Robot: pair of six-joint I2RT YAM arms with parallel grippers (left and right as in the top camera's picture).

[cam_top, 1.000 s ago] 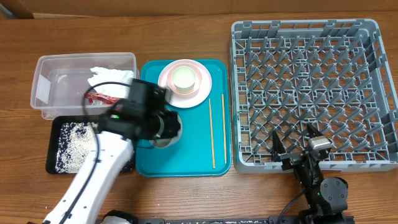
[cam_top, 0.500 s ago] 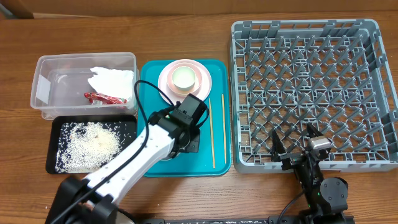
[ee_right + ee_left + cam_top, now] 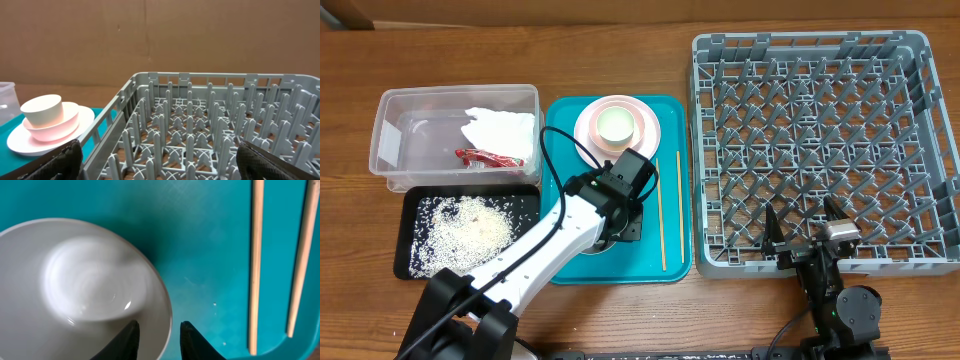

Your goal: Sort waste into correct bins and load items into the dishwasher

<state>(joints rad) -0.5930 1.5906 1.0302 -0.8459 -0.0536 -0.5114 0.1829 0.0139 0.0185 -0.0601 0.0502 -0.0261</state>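
Grey dish rack (image 3: pixel 810 150) at right on wooden table (image 3: pixel 620 40), cardboard wall (image 3: pixel 200 30) behind; right gripper (image 3: pixel 802 228) at its near edge, jaws spread wide, gripping nothing. Teal tray (image 3: pixel 560 115) carries pink plate (image 3: pixel 585 145) with pink bowl (image 3: pixel 642 126) and white cup (image 3: pixel 616 124) stacked, grey-white bowl (image 3: pixel 75 290), two chopsticks (image 3: pixel 661 230) parallel, long axis near-to-far; left gripper (image 3: pixel 159 335) jaws slightly parted astride that bowl's rim, not clamped. Clear tub (image 3: pixel 385 150) holds napkin (image 3: pixel 500 130) and red wrapper (image 3: pixel 485 157), black tray (image 3: pixel 402 230) holds rice grains (image 3: pixel 460 225)

Crumpled white paper napkin (image 3: pixel 500 130) and small red crinkled wrapper (image 3: pixel 485 156) lie in clear rectangular plastic tub (image 3: pixel 382 150). Whitish rice grains (image 3: pixel 465 225) are spread in shallow black rectangular tray (image 3: pixel 404 268). Small white cup (image 3: pixel 616 124) sits upright in pink bowl (image 3: pixel 55 127) on pale pink round plate (image 3: pixel 584 135). Grey-white bowl (image 3: pixel 85 290) is upright near two parallel thin tan wooden chopsticks (image 3: pixel 256 255). Large square grey plastic dish rack (image 3: pixel 810 40) stands at right on desk.
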